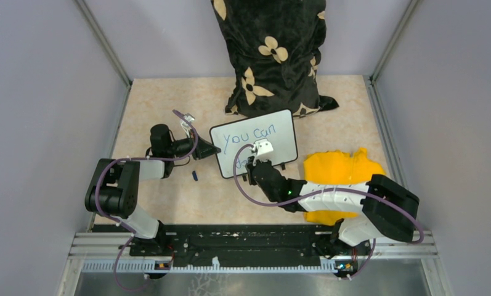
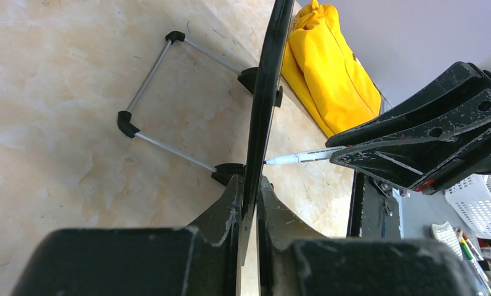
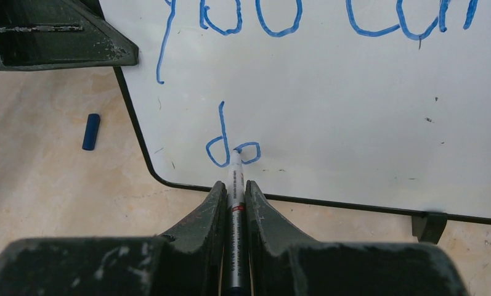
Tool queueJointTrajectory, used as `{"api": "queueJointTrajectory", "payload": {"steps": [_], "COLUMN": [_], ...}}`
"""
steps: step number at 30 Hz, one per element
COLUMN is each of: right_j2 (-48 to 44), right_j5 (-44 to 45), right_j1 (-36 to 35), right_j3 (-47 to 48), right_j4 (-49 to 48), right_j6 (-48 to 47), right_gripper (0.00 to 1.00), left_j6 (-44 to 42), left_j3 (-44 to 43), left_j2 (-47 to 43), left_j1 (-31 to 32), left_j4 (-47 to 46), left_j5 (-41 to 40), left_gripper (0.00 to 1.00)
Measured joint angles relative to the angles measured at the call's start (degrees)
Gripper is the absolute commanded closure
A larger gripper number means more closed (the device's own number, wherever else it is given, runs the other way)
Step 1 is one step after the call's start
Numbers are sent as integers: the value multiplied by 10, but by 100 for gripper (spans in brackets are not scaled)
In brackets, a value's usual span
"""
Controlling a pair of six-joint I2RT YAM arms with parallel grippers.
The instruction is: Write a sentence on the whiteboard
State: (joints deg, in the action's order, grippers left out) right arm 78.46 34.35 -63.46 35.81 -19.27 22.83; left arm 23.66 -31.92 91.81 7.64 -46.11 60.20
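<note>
Standing tilted on the middle of the counter (image 1: 169, 105), a little nearer the far edge than the near one, the whiteboard (image 1: 281, 143) faces the arms. The sentence (image 1: 252, 132) reads "You can" in blue along the board's upper line, with more blue ink below it partly hidden by the right arm. The left gripper (image 1: 213, 150) meets the board's left rim, and the right gripper (image 1: 250, 165) sits over its lower left part. A small blue cap (image 1: 194, 176) lies on the counter just left of the board's near left corner. A yellow cloth (image 1: 338, 169) is bunched toward the right edge, and a black flowered cushion (image 1: 273, 55) leans at the far edge.

From the left wrist, the left gripper is clenched on the whiteboard's thin black rim, seen edge-on between the fingers. A wire stand (image 2: 150, 74) with black corner pieces props the board from behind. On the writing side, a marker (image 2: 298, 158) pokes from the right gripper, its tip touching the board.

From the right wrist, the right gripper is clamped around the marker, whose barrel runs up between the fingers. Its tip rests on the letter "o" of "do", the only word on the second line, near the board's lower left corner.
</note>
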Motion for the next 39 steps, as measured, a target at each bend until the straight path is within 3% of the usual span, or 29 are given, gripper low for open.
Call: {"api": "queueJointTrajectory", "payload": {"steps": [7, 22, 31, 39], "right_j2": [-22, -203, -197, -125], "right_j5": [0, 55, 59, 50], "right_j1": [1, 3, 6, 6], "right_j3": [-2, -67, -108, -105], "right_j4": [15, 36, 21, -17], "right_j6": [4, -5, -24, -41], "right_gripper": [100, 100, 100, 100], "left_j6": [0, -2, -3, -4], "left_j3": [0, 0, 0, -1], "left_j2": [0, 0, 0, 0], "left_j1": [0, 0, 0, 0], "left_j4": [0, 1, 1, 3], "left_j5": [0, 1, 1, 1], "left_gripper": [87, 87, 87, 87]}}
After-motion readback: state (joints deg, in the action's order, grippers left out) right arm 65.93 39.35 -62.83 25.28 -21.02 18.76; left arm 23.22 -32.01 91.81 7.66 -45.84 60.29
